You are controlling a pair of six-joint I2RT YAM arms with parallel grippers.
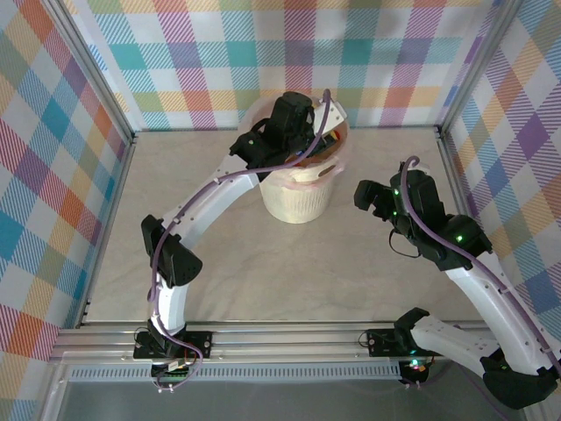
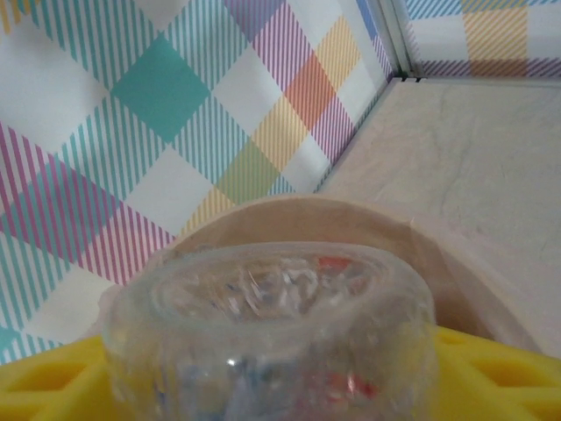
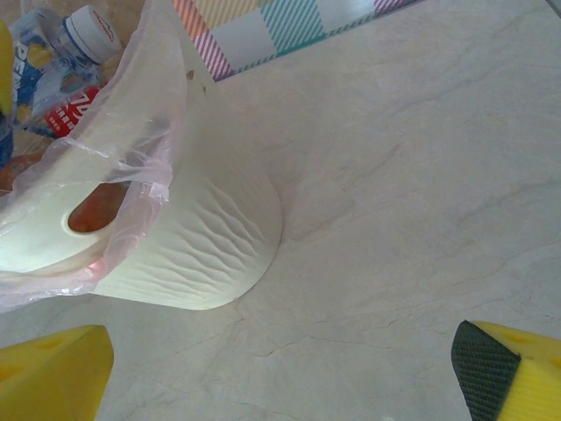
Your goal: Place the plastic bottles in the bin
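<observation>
The cream bin (image 1: 298, 197) stands at the back middle of the table, lined with a pinkish bag (image 3: 149, 132). My left gripper (image 1: 294, 118) hangs over its mouth, opening on a clear plastic bottle (image 2: 272, 307) whose ribbed base faces the camera between the yellow fingers (image 2: 508, 377). The bin's rim (image 2: 351, 219) curves just behind the bottle. Inside the bin lie bottles (image 3: 74, 53) with red and blue labels and a white cap. My right gripper (image 1: 370, 197) hovers to the right of the bin, open wide, with bare table between its fingers (image 3: 53, 373).
Plaid walls close in the table (image 1: 263, 263) at the back and both sides, with metal corner posts (image 1: 447, 105). The left arm arches from the near edge up to the bin. Open tabletop lies in front of and right of the bin.
</observation>
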